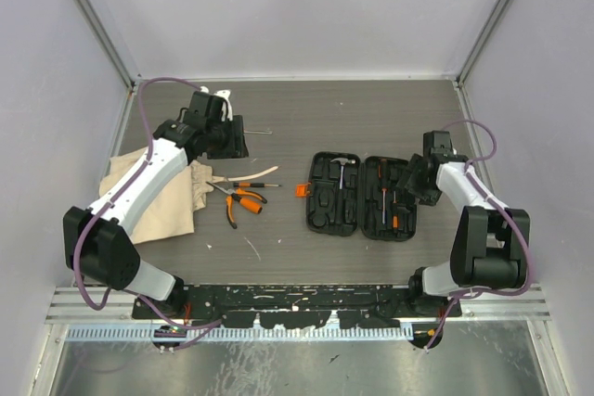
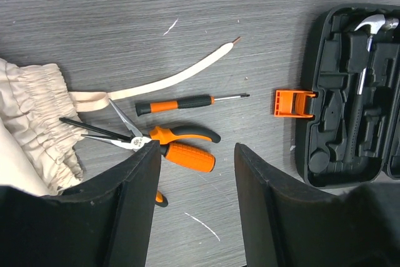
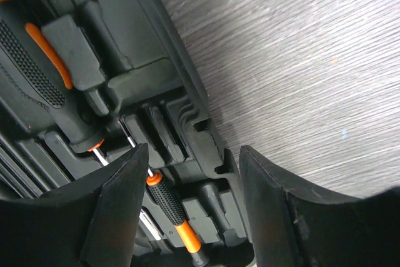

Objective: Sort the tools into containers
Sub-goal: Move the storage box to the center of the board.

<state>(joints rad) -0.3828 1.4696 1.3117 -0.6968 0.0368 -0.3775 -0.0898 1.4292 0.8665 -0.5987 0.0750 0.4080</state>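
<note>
Grey, finely streaked wood-grain laminate is covering the desk (image 2: 187, 4). Its matte black fingers apart and empty, the left end effector (image 2: 197, 151) is hovering over the orange-gripped pliers (image 2: 175, 145), whose slim steel nose is reaching onto the gathered hem of the beige cloth bag (image 2: 31, 110), while a slender screwdriver (image 2: 181, 102) is lying just beyond and the moulded plastic tool case (image 2: 340, 136) is cradling a steel-headed hammer (image 2: 372, 29). Likewise parted and gripping nothing, the right end effector (image 3: 192, 151) is hanging over the case's ribbed rim, where a knurled thin driver (image 3: 165, 201) is nestling in a slot.
</note>
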